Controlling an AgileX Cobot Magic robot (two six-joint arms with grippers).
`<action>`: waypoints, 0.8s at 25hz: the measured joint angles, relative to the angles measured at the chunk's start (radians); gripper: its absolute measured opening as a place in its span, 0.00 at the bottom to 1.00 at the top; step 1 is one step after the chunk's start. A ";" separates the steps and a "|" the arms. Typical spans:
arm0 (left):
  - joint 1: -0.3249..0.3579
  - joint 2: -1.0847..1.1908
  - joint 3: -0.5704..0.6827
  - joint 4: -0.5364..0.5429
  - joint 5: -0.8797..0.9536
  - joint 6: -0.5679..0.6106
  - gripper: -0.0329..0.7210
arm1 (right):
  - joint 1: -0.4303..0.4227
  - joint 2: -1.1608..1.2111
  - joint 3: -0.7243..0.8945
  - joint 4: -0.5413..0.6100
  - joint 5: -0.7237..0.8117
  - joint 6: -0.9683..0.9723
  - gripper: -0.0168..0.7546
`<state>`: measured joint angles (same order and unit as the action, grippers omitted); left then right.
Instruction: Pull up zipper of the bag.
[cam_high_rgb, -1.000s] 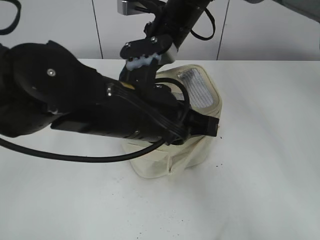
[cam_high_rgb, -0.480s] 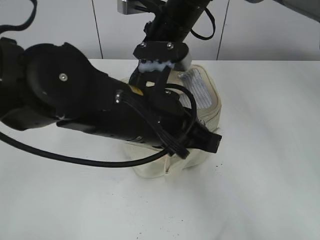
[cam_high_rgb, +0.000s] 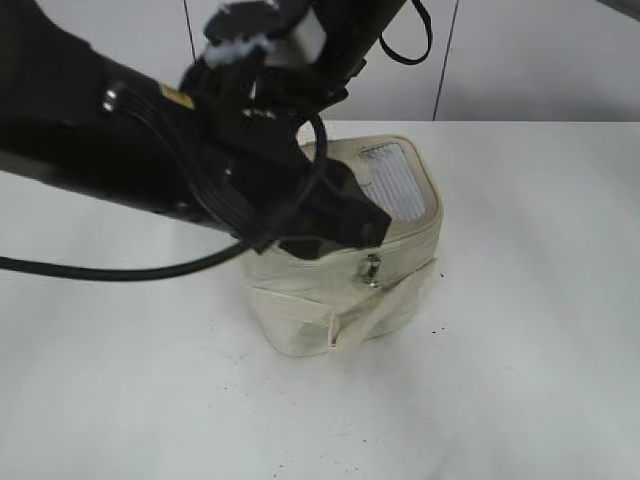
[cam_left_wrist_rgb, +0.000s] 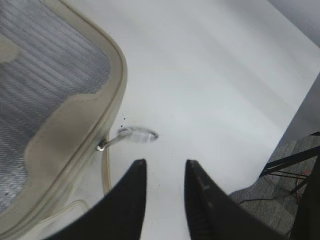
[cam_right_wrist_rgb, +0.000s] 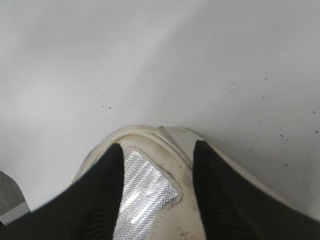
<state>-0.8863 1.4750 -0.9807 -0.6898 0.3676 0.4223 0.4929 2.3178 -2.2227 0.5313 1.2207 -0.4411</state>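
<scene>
The bag, a small boxy cream fabric one with a grey mesh top panel, sits on the white bench under both black arms.

In the left wrist view the left gripper hangs over the bench just off the bag's corner. Its two dark fingers stand a little apart with bare bench showing between them; they hold nothing. Just ahead of the fingertips and slightly to their left, a silver zipper pull sticks out sideways from the cream zipper track at the bag's top rim, its ring end free and blurred; it is near the fingers but not touching them. The exterior view shows a silver pull hanging on the bag's front wall, just below the dark tip of the left arm.

In the right wrist view the right gripper has its fingers spread well apart, one on either side of the bag's rounded end, with a shiny mesh patch and the cream rim lying between them. Whether the finger pads press on the fabric cannot be told from here. A loose cream band trails across the lower front of the bag.
</scene>
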 joint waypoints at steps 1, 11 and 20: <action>0.018 -0.018 -0.001 0.002 0.006 0.000 0.48 | 0.000 -0.006 0.000 -0.001 0.000 0.004 0.52; 0.165 -0.064 -0.021 0.047 -0.056 0.000 0.58 | -0.043 -0.058 -0.001 -0.172 0.000 0.115 0.60; 0.299 0.111 -0.195 0.059 0.029 0.000 0.58 | -0.206 -0.102 -0.001 -0.180 0.000 0.156 0.60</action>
<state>-0.5876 1.5862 -1.1752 -0.6304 0.3963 0.4224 0.2866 2.2158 -2.2239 0.3509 1.2207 -0.2849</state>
